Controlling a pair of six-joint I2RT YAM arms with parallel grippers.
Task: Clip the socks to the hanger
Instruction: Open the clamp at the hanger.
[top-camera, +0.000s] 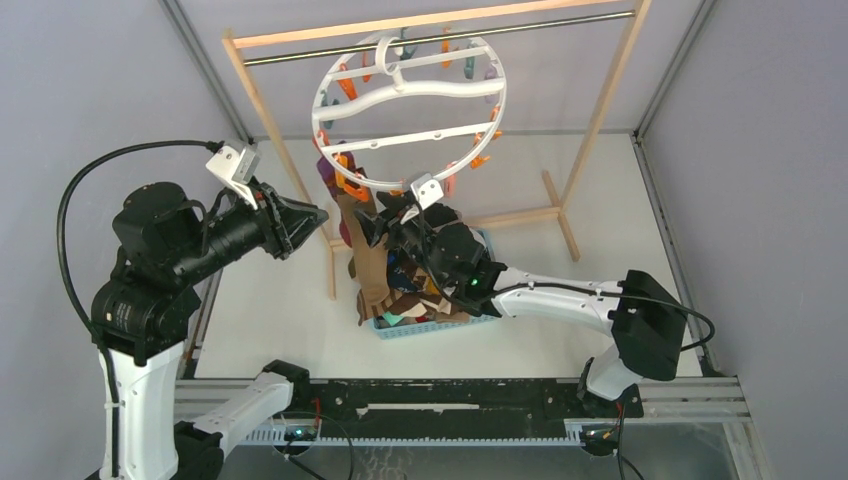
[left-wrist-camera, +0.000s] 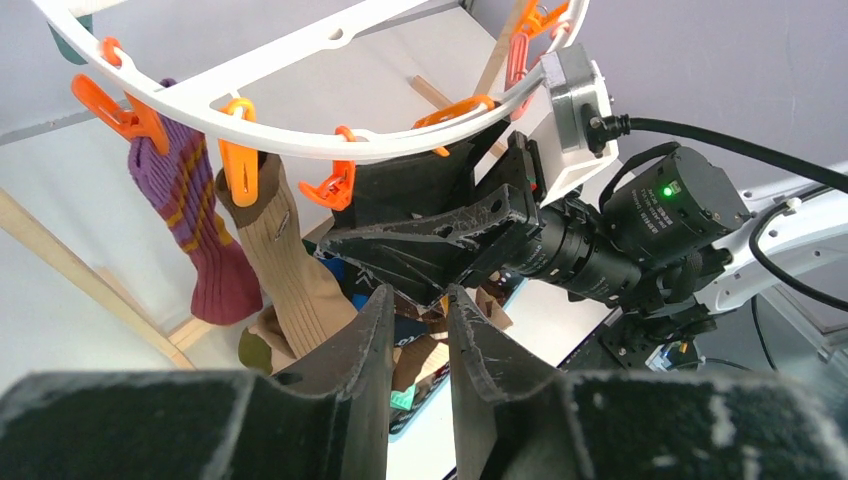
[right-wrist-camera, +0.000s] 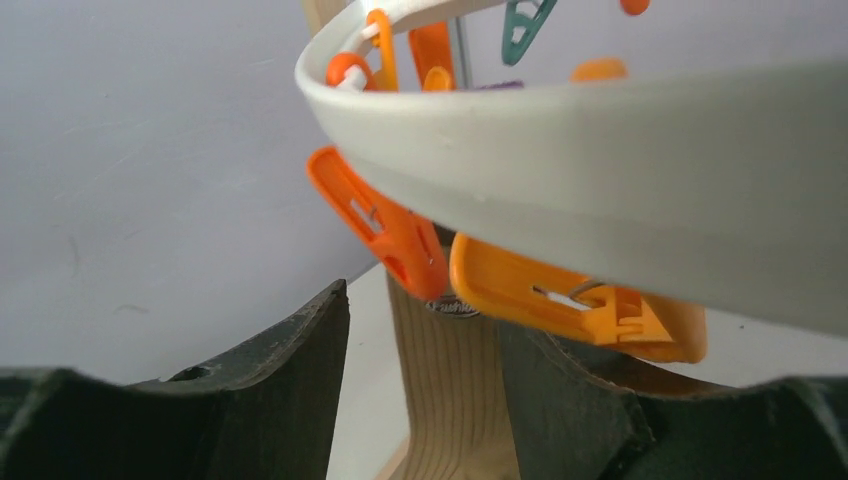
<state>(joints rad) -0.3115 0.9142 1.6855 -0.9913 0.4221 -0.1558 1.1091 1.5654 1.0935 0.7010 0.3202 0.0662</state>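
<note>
The white round hanger (top-camera: 410, 100) hangs from the rack's rod with orange clothespins (left-wrist-camera: 240, 170) along its rim. A maroon striped sock (left-wrist-camera: 200, 240) and a tan ribbed sock (left-wrist-camera: 290, 260) hang clipped at its near left edge. More socks (top-camera: 415, 300) lie piled in the basket. My right gripper (right-wrist-camera: 425, 310) is open right under the ring (right-wrist-camera: 620, 160). The tan sock (right-wrist-camera: 450, 390) hangs just beyond its jaws, against the right finger, and two orange clothespins (right-wrist-camera: 385, 225) sit just above. My left gripper (top-camera: 315, 215) is raised to the left of the socks, jaws narrowly apart and empty (left-wrist-camera: 420, 297).
A light-blue basket (top-camera: 440, 328) stands on the table under the hanger. The wooden rack (top-camera: 600, 110) with its metal rod (top-camera: 300, 55) frames the back, and one of its legs (top-camera: 325, 250) stands beside the hanging socks. Grey walls close both sides.
</note>
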